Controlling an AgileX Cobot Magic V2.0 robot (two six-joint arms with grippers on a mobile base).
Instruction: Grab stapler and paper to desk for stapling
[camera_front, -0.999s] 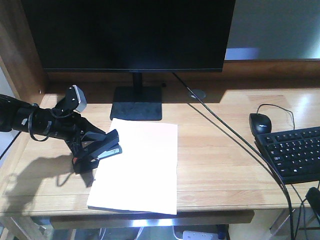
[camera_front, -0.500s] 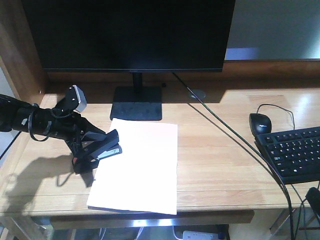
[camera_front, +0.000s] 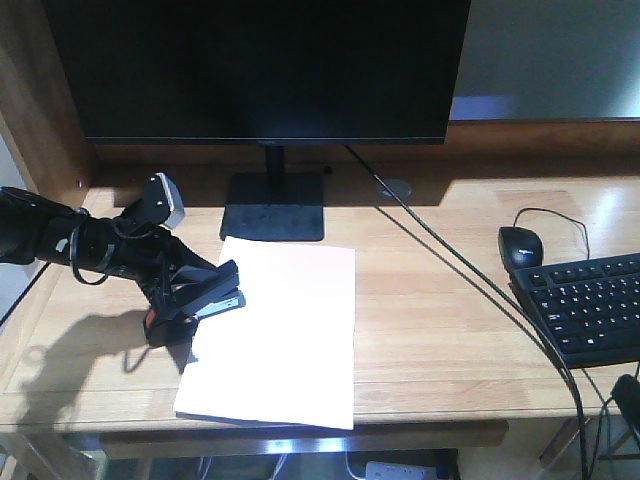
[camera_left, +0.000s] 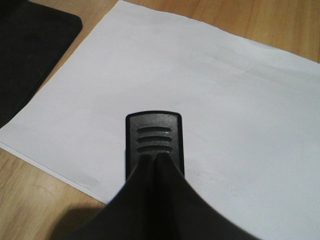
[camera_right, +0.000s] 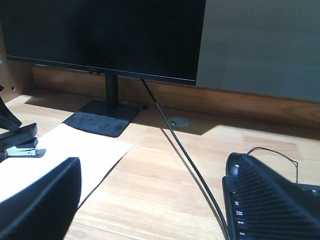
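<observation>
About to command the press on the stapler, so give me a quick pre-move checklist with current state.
1. Left tool gripping the stapler: no, fingers closed together over its top in the left wrist view.
2. Stapler nose over the paper: ok, it overlaps the sheet's left edge.
3. Paper edge seated inside the stapler mouth: cannot tell, the tool hides it.
4. Paper flat on the desk: ok, no curl visible.
5. Right tool clear of the sheet: ok, it hangs above the right side; open, empty.
6. Monitor cable clear of the work area: ok, it runs right of the paper.
</observation>
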